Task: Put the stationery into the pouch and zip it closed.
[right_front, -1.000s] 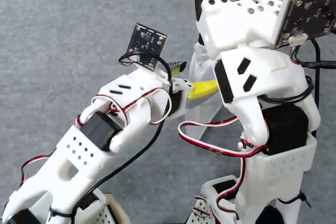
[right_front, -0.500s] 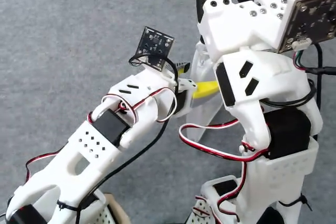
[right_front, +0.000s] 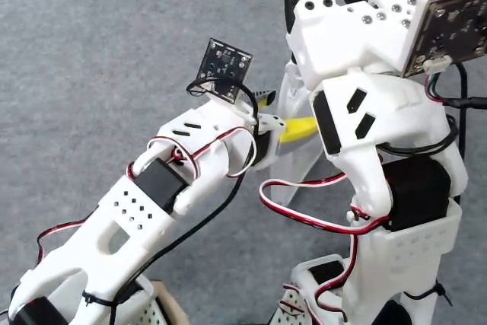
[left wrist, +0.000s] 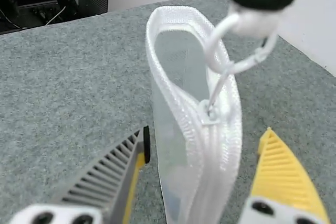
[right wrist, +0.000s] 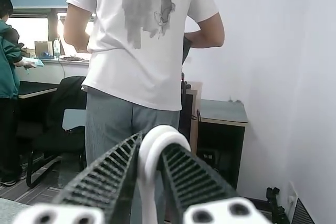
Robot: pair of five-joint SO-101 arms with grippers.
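Looking first at my left claw, I see its two fingers spread wide, the grey finger on one side and the yellow finger on the other. The pouch stands upright in the gap between them. I cannot tell if either finger touches the pouch wall, and the claw has hold of nothing.

My right claw hangs above the pouch. Its black ribbed fingers are pressed together on the white pull ring, so it grips that ring firmly. The ring hangs by a thin link from the zipper slider, which sits about halfway along the top edge of the pouch. On the side toward my left claw the zipper teeth are joined. On the side away from it the mouth is open as a narrow loop.

The pouch is translucent white, and I cannot make out what is inside. In the high view it stands between the two arms, to the right of the table's middle, mostly hidden behind them. Under everything lies the grey felt mat that covers the table.
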